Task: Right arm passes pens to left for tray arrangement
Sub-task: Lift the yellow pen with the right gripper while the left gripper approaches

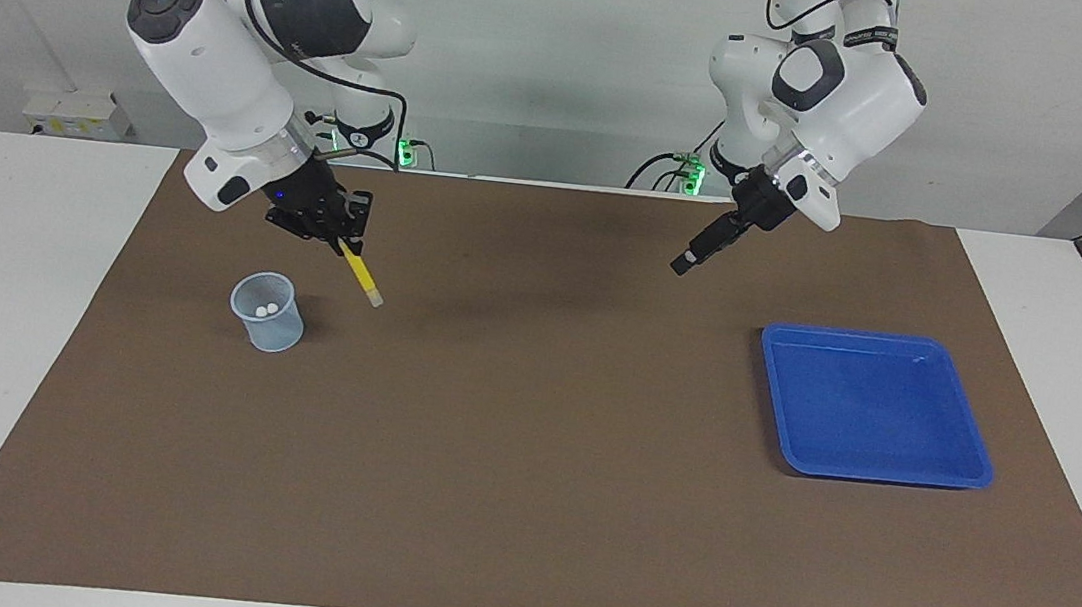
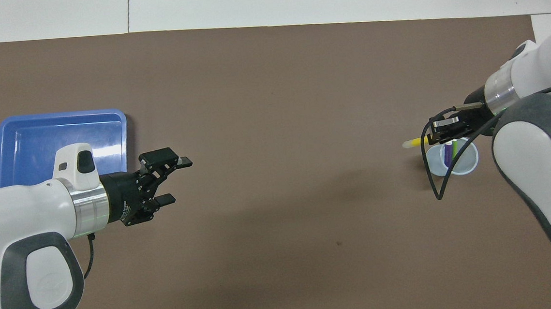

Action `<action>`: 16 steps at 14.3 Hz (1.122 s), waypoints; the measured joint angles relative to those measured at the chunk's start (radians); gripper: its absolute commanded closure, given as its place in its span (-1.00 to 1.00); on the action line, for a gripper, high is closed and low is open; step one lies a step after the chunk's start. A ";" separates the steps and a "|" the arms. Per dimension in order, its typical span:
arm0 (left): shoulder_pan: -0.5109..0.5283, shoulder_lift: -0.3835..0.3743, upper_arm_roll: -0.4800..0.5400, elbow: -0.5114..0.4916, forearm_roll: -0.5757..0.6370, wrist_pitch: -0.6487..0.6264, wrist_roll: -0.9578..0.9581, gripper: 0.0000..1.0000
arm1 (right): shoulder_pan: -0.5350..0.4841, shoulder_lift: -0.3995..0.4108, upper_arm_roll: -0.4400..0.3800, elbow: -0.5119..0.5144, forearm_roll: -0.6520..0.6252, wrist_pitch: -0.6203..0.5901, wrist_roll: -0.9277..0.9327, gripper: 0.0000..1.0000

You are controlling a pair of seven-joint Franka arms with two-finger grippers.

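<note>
The yellow pen (image 1: 360,273) hangs slanted from the right end effector (image 1: 338,240), clamped at its upper end, its pale tip lowest. Below the right end effector, the purple pen (image 2: 447,153) and the green pen (image 2: 454,149) stand side by side. The blue tray (image 1: 973,464) lies flat on the surface, low beside the left end effector (image 1: 681,263).

wall: plain pale grey-white wall (image 1: 549,33), evenly lit
table: white tabletop (image 1: 0,287), seams between its panels
mat: large brown mat (image 1: 524,463) covering most of the tabletop
lights: small green lights (image 1: 403,150) at the wall's foot
</note>
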 measured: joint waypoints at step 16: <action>-0.296 0.066 -0.015 0.020 -0.525 0.470 -0.213 -1.00 | 0.305 0.005 0.016 -0.089 0.317 0.518 0.514 1.00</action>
